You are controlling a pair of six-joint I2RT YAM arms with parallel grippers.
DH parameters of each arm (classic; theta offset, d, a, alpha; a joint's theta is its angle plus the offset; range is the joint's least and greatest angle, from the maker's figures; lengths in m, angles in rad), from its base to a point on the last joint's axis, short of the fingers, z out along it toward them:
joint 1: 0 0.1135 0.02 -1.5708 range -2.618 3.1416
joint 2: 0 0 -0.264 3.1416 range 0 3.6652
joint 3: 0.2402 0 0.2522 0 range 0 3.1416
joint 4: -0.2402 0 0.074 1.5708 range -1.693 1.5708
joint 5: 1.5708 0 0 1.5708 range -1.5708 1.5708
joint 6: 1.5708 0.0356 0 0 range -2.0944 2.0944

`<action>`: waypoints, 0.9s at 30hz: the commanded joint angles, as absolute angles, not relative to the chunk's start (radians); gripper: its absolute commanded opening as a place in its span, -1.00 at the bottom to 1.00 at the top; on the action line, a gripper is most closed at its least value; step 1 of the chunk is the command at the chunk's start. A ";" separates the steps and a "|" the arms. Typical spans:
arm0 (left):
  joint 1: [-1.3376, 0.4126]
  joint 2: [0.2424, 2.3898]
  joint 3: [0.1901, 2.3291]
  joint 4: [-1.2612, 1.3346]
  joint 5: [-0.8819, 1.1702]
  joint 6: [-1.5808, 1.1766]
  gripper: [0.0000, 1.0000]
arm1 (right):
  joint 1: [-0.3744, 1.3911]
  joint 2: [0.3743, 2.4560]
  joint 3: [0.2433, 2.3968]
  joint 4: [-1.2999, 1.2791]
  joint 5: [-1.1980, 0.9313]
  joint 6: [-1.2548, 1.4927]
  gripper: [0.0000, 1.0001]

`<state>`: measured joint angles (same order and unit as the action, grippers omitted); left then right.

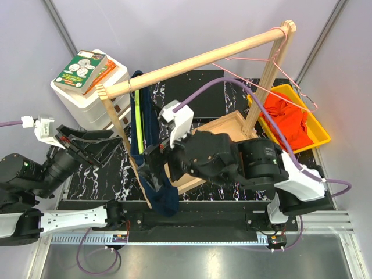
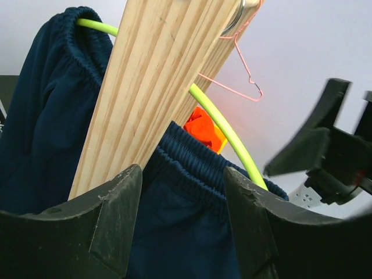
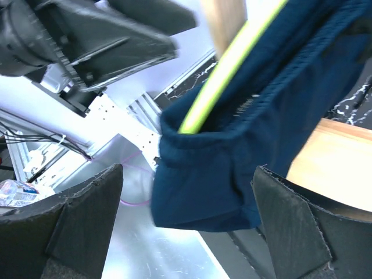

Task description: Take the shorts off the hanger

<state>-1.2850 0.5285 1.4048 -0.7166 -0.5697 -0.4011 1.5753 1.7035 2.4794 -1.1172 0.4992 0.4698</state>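
Navy shorts [image 1: 164, 197] hang off a yellow-green hanger [image 2: 224, 125] at the left end of the rail [image 1: 197, 58], over the near-left part of the bench. The cloth sags low towards the near edge. Orange shorts [image 1: 288, 119] lie in the yellow bin [image 1: 317, 139] by the right edge, so we judge that pair done.

Right pincer [image 3: 187, 171] is spread wide, with the navy hem hanging between its fingers and not yet pinched. Left pincer [image 2: 183, 171] is also spread and holds nothing. It faces the rack post from the left edge.

Step in hand, as we read it, is taking hold of the navy pair.
- We would close the right pincer on a thick fold of cloth only, keeping the hanger rod out of the bite.
- We would pull along the hanger arm towards its free end, not straight down, so the waistband does not snag.
- The left pincer could steady the hanger.
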 commanded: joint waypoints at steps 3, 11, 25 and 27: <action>-1.285 0.531 1.408 -0.704 -0.594 -0.413 0.21 | 1.629 1.821 2.569 -1.141 0.697 0.499 0.99; -1.285 0.560 1.417 -0.703 -0.584 -0.426 0.20 | 1.629 1.859 2.553 -1.158 0.980 0.500 0.86; -1.285 0.615 1.433 -0.701 -0.555 -0.433 0.16 | 1.626 1.737 2.388 -1.029 1.066 0.453 -1.00; -1.285 0.621 1.433 -0.690 -0.543 -0.439 0.15 | 1.626 1.720 2.375 -1.017 1.084 0.424 -1.00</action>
<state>-1.2850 0.5968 1.4040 -0.7185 -0.5686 -0.4278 1.6287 1.8023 2.3867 -1.0824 0.9794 0.4500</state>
